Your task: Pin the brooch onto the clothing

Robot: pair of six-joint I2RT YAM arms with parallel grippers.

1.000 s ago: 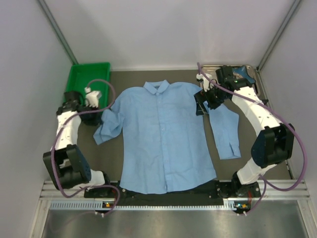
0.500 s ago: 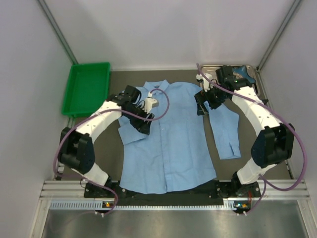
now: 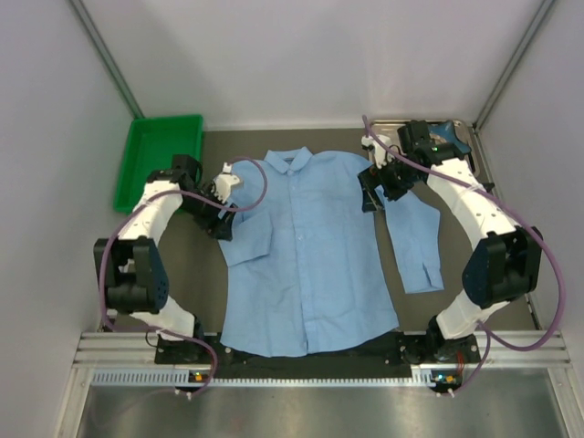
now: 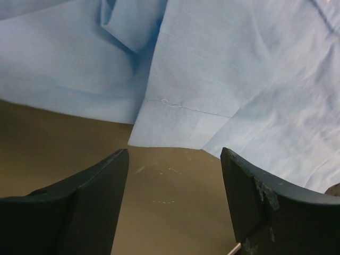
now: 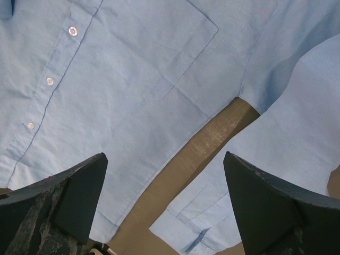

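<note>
- The brooch cannot be made out in any view.
- The shirt lies flat and face up on the table, collar toward the far edge, buttoned placket running down its middle.
- Its sleeve on the robot's left is folded inward over the chest. The left wrist view shows that sleeve's cuff lying on the shirt's edge, bare table just beside it.
- Its other sleeve lies stretched out on the table beside the body, cuff toward the near edge. A strip of bare table shows between the two in the right wrist view.
- In the right wrist view, the chest pocket and three white buttons are plain to see.
- The left end effector hovers at the folded sleeve's outer edge, released, its fingers spread with nothing between them.
- The right end effector hangs over the armpit on the right side, released too, fingers wide apart and gripping nothing.
- A green tray sits at the table's far left corner, apart from the shirt.
</note>
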